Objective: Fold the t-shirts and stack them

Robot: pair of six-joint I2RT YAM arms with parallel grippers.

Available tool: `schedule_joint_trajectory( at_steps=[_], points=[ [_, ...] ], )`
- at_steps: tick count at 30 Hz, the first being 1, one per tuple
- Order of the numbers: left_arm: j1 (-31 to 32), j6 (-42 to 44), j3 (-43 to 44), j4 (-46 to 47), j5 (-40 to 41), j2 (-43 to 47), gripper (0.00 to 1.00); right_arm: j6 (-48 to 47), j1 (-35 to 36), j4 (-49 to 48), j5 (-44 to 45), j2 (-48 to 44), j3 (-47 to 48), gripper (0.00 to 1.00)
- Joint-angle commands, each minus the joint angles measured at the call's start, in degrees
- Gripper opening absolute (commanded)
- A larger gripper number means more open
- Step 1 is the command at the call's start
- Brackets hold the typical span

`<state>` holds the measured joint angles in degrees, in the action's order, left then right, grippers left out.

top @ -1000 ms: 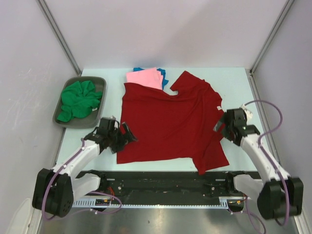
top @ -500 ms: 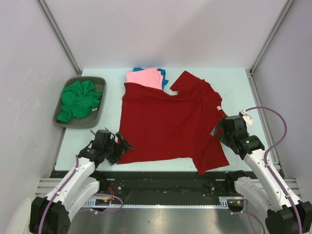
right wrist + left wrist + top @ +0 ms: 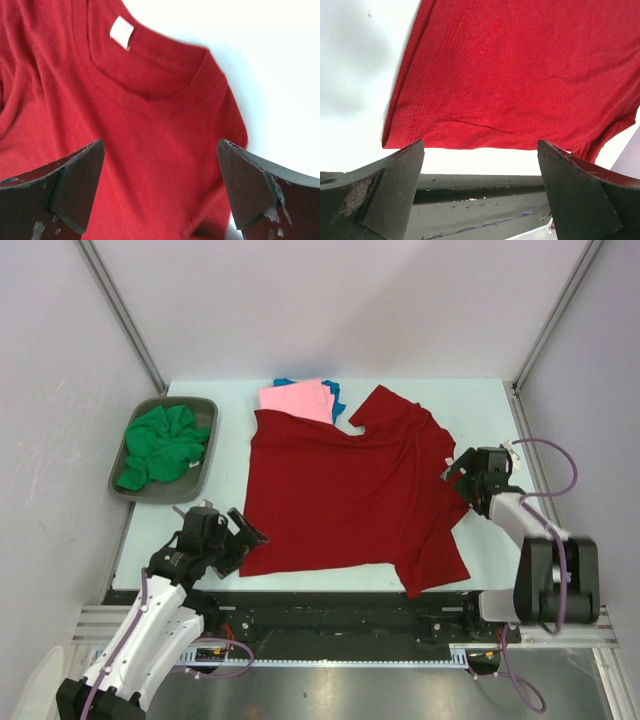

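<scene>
The left gripper (image 3: pixel 246 530), jaws wide and empty, sits at the near hem corner of the flat-spread dark red cloth t-shirt (image 3: pixel 340 495); the right gripper (image 3: pixel 456 476), equally wide, hangs beside its collar. Limp, light: pinch hem and, probably, shoulders.

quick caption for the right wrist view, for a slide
Open right gripper facing the collar of the dark red t-shirt, its white tag showing, spread on the pale table.

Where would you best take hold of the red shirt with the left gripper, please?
The near hem corner, approached from the left, low along the table. The red shirt lies flat and that corner sits free just ahead of the open left gripper, so a finger could probably slip under.
</scene>
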<state>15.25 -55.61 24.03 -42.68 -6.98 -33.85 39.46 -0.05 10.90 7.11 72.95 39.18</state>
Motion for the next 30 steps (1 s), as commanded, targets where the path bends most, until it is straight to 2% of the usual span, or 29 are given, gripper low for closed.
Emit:
schedule_joint_trajectory(
  at_steps=[1, 5, 12, 15, 18, 21, 23, 30],
  points=[
    [-0.2, -0.1, 3.6, 1.5, 0.9, -2.8, 0.99, 2.5, -5.5, -20.3, -13.0, 11.6, 4.8, 1.00],
    [-0.2, 1.4, 5.8, 3.1, 1.4, -5.6, 1.00, 0.7, -5.8, -23.4, -11.3, 21.8, 11.5, 1.00],
    [-0.2, 3.9, 9.0, 5.9, 1.4, -10.5, 1.00, -1.1, -6.8, -28.1, -10.5, 32.2, 20.4, 1.00],
    [-0.2, 5.1, 9.7, 6.8, 1.3, -12.6, 1.00, -1.6, -6.9, -25.2, -10.8, 34.7, 25.2, 0.99],
    [-0.2, 5.7, 9.7, 7.8, 0.5, -14.6, 1.00, -2.7, -6.8, -22.9, -8.4, 32.7, 26.0, 0.98],
    [-0.2, 6.3, 9.6, 9.6, 0.1, -16.0, 1.00, -6.0, -5.4, -24.7, -5.1, 31.6, 26.0, 0.99],
    [-0.2, 6.6, 9.7, 10.1, 0.4, -16.7, 1.00, -5.9, -5.2, -27.3, -6.5, 33.1, 26.6, 0.99],
    [-0.2, 7.6, 10.8, 10.4, 0.4, -19.0, 1.00, -4.9, -5.0, -26.8, -10.4, 41.5, 31.2, 0.96]
  ],
)
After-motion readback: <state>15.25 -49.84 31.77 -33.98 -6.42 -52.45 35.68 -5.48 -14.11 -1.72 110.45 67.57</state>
